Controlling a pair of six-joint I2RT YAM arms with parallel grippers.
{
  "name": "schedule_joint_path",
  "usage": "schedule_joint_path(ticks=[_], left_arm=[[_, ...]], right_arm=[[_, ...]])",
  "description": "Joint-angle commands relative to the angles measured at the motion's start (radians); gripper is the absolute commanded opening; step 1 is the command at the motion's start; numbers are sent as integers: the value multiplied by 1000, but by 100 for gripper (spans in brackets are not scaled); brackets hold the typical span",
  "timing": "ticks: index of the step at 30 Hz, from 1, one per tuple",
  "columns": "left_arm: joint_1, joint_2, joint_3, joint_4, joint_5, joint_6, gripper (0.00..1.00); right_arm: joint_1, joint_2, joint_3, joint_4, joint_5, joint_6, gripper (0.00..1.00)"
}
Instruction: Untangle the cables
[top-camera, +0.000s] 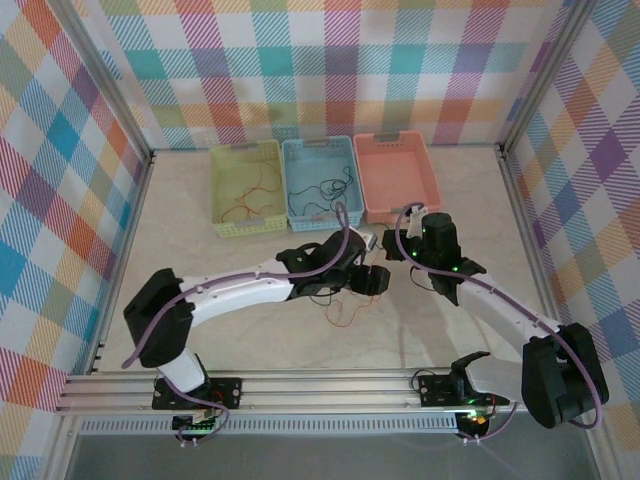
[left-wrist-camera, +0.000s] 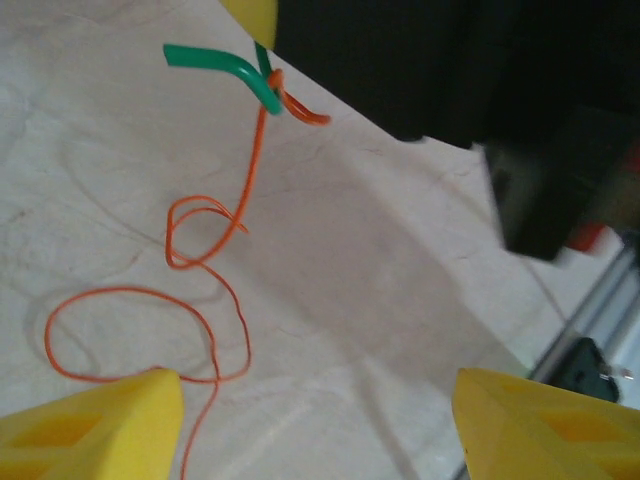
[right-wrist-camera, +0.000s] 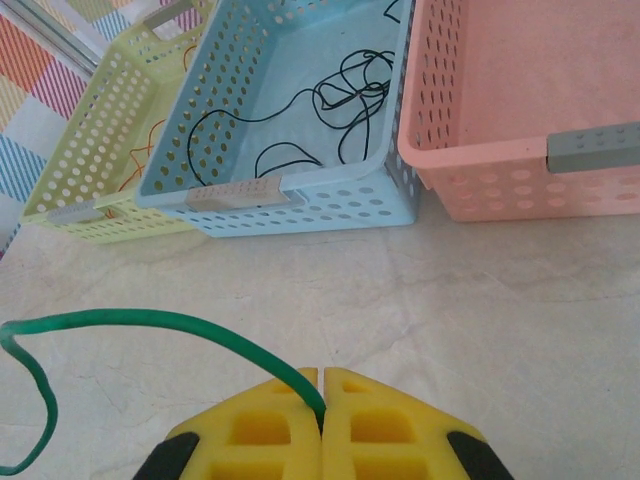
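We find the right jaws pressed together, pinching a thin green flexible cable (right-wrist-camera: 150, 316) that arcs out to one side above the pale marbled bench (right-wrist-camera: 500, 300). The left jaws stand spread wide above the bench.

In the left wrist view, the green cable's bent end crosses a thin orange curly cable (left-wrist-camera: 254, 155), and the two are hooked together at that crossing. From there the orange cable runs down and lies in loops on the bench, passing just beside one yellow fingertip (left-wrist-camera: 100, 420). We cannot tell whether it touches it.

Thin black cables (right-wrist-camera: 340, 95) lie inside a perforated light-blue plastic basket (right-wrist-camera: 340, 205). This basket sits between a yellow-green perforated basket (right-wrist-camera: 110, 215) and a pink perforated basket (right-wrist-camera: 480, 190).
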Motion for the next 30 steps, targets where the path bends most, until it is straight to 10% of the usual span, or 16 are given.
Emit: schedule_joint_path(ticks=[1,15,25,30], left_arm=[[-4,36,14,20,-92,58,72],[26,159,109,93,-193,82,67],[28,108,57,74,-181,74,1],[25,-25,-101,90,-148,55,0]], right_arm=[[1,-20,18,-7,-19,14,0],[1,-90,17,-21,-85,64,0],[0,-134,23,-54,-31,49,0],[-4,-136,71,-99,75,33,0]])
